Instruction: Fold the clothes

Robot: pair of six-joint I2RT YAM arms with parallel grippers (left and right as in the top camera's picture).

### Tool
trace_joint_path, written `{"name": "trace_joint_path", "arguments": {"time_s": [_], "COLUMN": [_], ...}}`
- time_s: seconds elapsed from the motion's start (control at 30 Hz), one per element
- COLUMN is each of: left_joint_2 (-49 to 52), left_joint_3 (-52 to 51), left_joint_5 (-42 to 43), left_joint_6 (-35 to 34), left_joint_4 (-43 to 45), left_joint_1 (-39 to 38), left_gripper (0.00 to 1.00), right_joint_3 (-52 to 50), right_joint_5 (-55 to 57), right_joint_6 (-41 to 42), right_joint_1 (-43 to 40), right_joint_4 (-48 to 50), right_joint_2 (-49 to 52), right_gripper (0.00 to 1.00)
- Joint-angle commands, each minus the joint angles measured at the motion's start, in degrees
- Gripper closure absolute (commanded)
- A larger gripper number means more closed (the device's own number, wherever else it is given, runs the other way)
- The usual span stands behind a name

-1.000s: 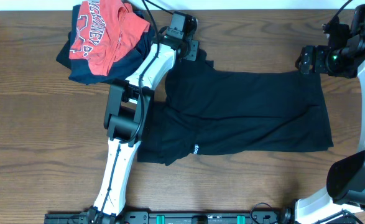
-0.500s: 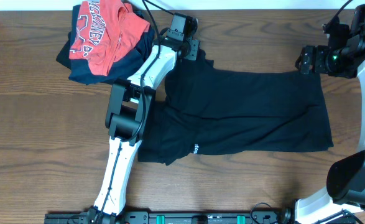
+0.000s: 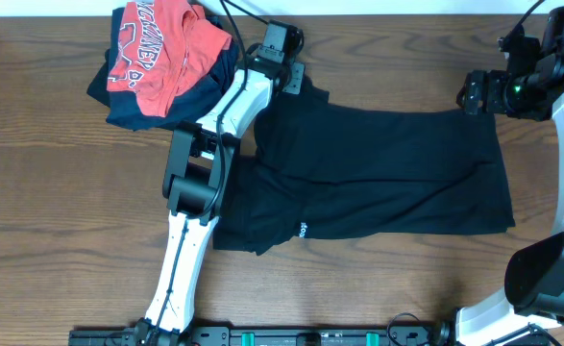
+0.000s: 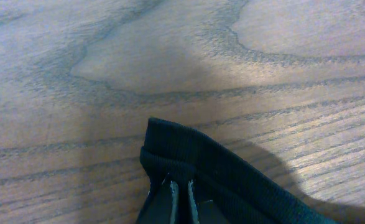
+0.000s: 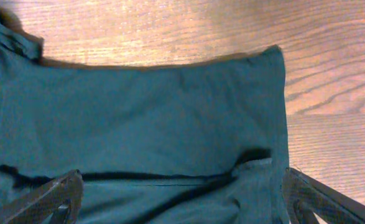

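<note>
The left gripper (image 3: 298, 83) sits in the upper middle of the overhead frame, at the top left corner of the black T-shirt (image 3: 378, 173). Seen from its own wrist camera, the left gripper (image 4: 181, 194) has its two fingers drawn almost together at the bottom edge of the frame, pinching the stitched hem at a corner of the black T-shirt (image 4: 198, 158). That corner stands up a little over the bare wooden table (image 4: 107, 62). The right gripper (image 3: 476, 93) is in the upper right of the overhead frame, just beyond the shirt's top right corner. In the right wrist view the right gripper (image 5: 182, 177) is spread wide, one finger at each lower corner of the frame, with nothing between them but the flat cloth of the black T-shirt (image 5: 138, 118) below; it holds nothing. The shirt lies spread across the centre of the table, with a small white emblem (image 3: 302, 230) near its lower edge. A red shirt (image 3: 161, 48) lies on a navy garment (image 3: 118, 104) at upper left.
</note>
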Motion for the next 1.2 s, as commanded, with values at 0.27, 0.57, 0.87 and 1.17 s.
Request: {"name": "trace_joint_path", "arguments": {"time_s": [0.27, 0.57, 0.87, 1.17], "left_joint_2": [-8.6, -16.3, -16.3, -16.3], "left_joint_3": [-0.8, -0.8, -0.8, -0.8], "left_joint_5": [-0.4, 2.1, 4.8, 4.7], "left_joint_6": [0.1, -5.9, -7.1, -7.1], "left_joint_4": [-12.9, -26.3, -27.9, -27.9], "left_joint_1": [-0.7, -0.8, -1.5, -2.2], "left_gripper": [0.94, 0.94, 0.94, 0.94], "right_joint_3": [0.8, 0.8, 0.8, 0.8], "right_joint_5": [0.0, 5.2, 5.0, 5.2], "right_joint_6": [0.8, 1.8, 2.3, 2.5], "right_joint_1": [0.6, 0.3, -1.3, -3.2], "right_joint_4": [0.0, 5.3, 16.9, 21.0], "right_joint_2": [0.2, 9.2, 22.6, 30.3], "right_gripper": [0.04, 0.04, 0.05, 0.13]}}
